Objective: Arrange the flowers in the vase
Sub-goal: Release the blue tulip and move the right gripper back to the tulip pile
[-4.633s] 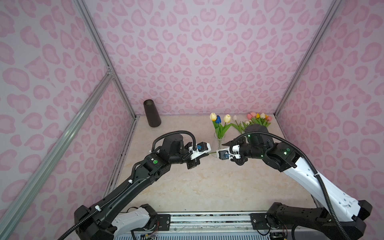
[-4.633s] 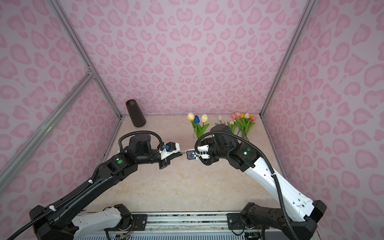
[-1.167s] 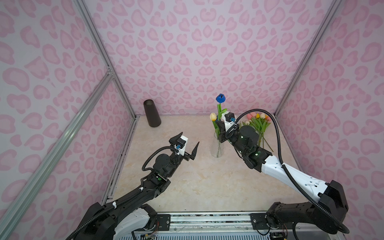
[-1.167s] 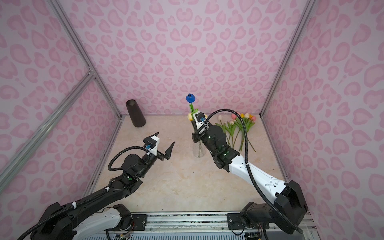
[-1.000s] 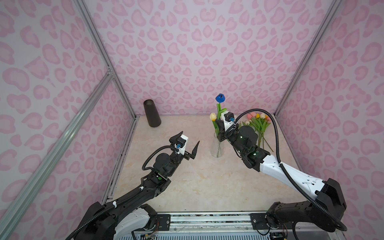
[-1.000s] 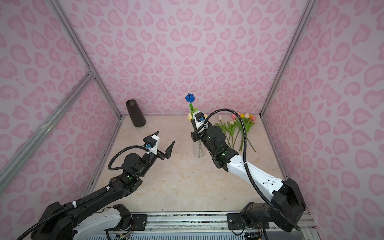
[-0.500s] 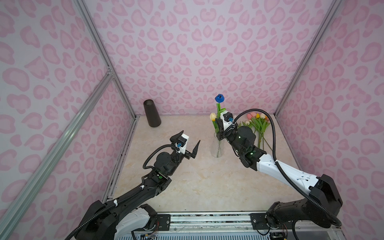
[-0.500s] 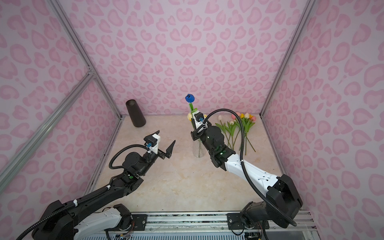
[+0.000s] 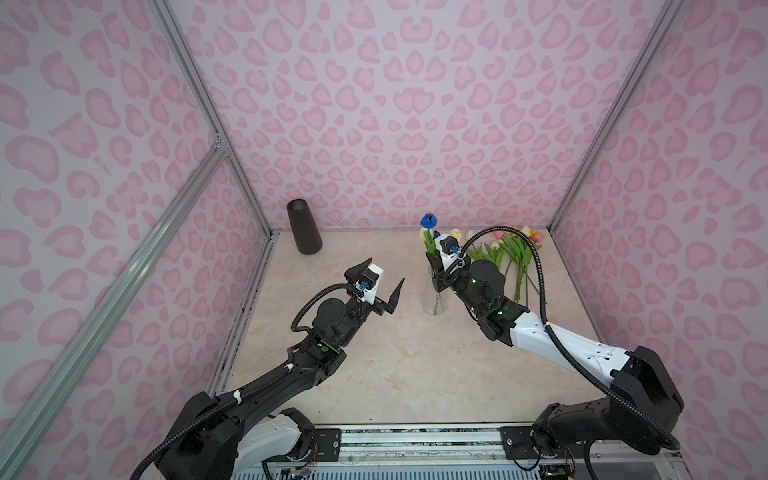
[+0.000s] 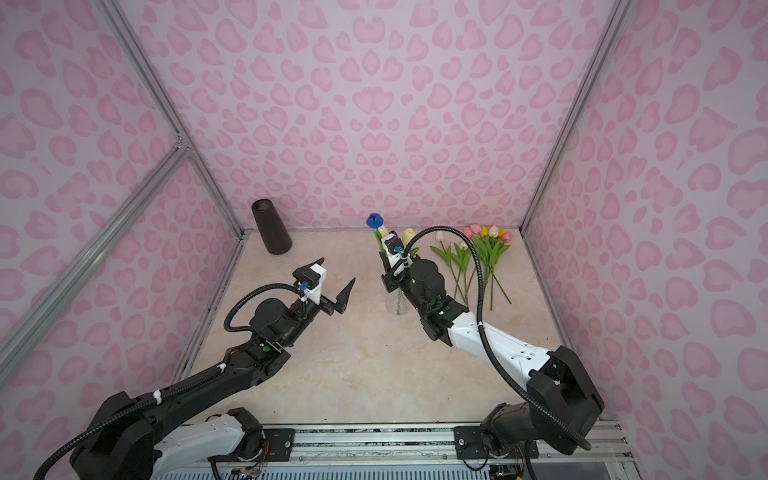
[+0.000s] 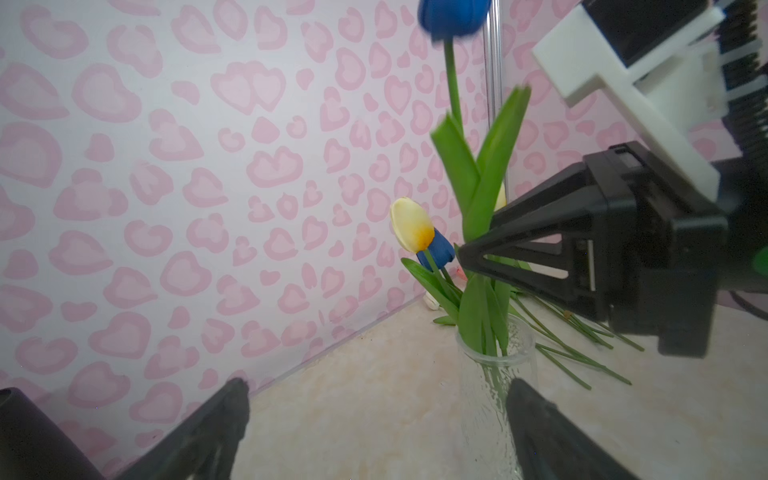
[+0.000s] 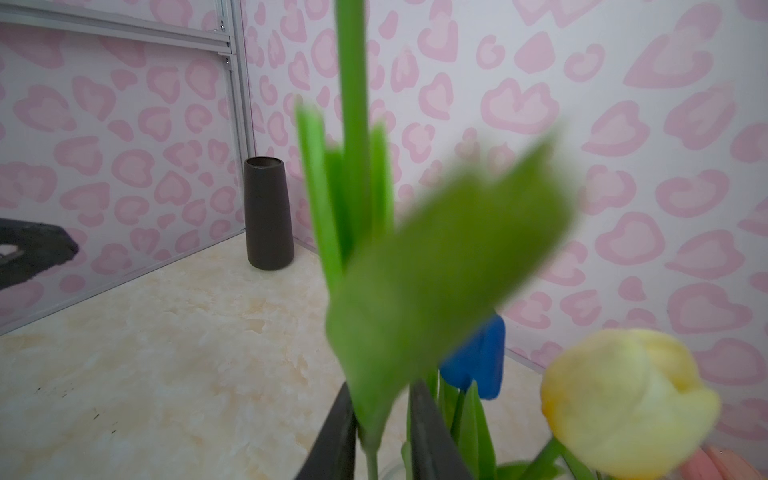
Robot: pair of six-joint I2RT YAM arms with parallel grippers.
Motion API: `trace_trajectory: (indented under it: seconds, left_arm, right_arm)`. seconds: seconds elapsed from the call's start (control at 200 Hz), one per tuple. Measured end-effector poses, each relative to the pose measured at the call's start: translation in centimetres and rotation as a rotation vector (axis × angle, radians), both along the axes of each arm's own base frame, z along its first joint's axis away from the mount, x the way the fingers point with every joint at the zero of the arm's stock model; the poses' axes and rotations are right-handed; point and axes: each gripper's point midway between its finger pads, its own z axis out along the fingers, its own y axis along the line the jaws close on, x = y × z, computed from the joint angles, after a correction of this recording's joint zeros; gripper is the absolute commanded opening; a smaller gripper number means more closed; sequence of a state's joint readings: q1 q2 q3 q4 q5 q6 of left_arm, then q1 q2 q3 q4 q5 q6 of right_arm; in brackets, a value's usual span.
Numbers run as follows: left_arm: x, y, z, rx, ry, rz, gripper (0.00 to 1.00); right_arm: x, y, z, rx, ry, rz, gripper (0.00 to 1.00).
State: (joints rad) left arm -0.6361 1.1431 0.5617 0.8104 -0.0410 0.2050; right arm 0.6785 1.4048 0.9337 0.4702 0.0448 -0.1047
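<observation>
A clear glass vase (image 9: 434,303) (image 10: 397,305) (image 11: 494,374) stands right of the table's middle. It holds a cream-yellow tulip (image 11: 411,224) (image 12: 627,411) and a short blue one (image 11: 438,251). A taller blue tulip (image 9: 428,220) (image 10: 374,220) stands with its stem down in the vase. My right gripper (image 9: 433,270) (image 12: 381,386) is above the rim, its jaws slightly parted around that stem with a gap showing. To the left, my left gripper (image 9: 386,270) (image 11: 376,386) hangs wide open and holds nothing. More flowers (image 9: 515,253) (image 10: 486,253) lie at the back right.
A dark tapered container (image 9: 304,228) (image 10: 272,228) (image 12: 268,214) stands in the back left corner. Pink patterned walls close the table on three sides. The loose flowers' stems reach toward the right arm's cable loop (image 9: 536,266).
The tall blue tulip has sunk a little lower into the vase. My right jaws have parted from a tight grip on its stem. The left arm has moved left and opened its gripper.
</observation>
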Motion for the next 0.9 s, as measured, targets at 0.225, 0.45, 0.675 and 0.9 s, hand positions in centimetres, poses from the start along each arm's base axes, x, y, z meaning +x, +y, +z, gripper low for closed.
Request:
trace_trajectory:
  seconds: [0.225, 0.45, 0.675, 0.9]
  left_arm:
    - [0.4, -1.0, 1.2, 0.017, -0.033, -0.027, 0.97]
    - [0.3, -1.5, 1.4, 0.024, -0.041, -0.052, 0.97]
    - [-0.5, -0.9, 2.1, 0.01, -0.061, -0.054, 0.97]
    - [-1.8, 0.0, 0.9, 0.014, -0.049, -0.054, 0.97]
  right_arm:
    - [0.4, -0.3, -1.1, -0.023, 0.011, -0.013, 0.38]
    - [-0.4, -0.9, 1.0, 0.001, -0.027, -0.012, 0.5]
    - [-2.7, -2.7, 6.1, 0.062, -0.121, -0.013, 0.54]
    - [-2.2, -8.0, 10.4, 0.152, -0.181, -0.137, 0.56]
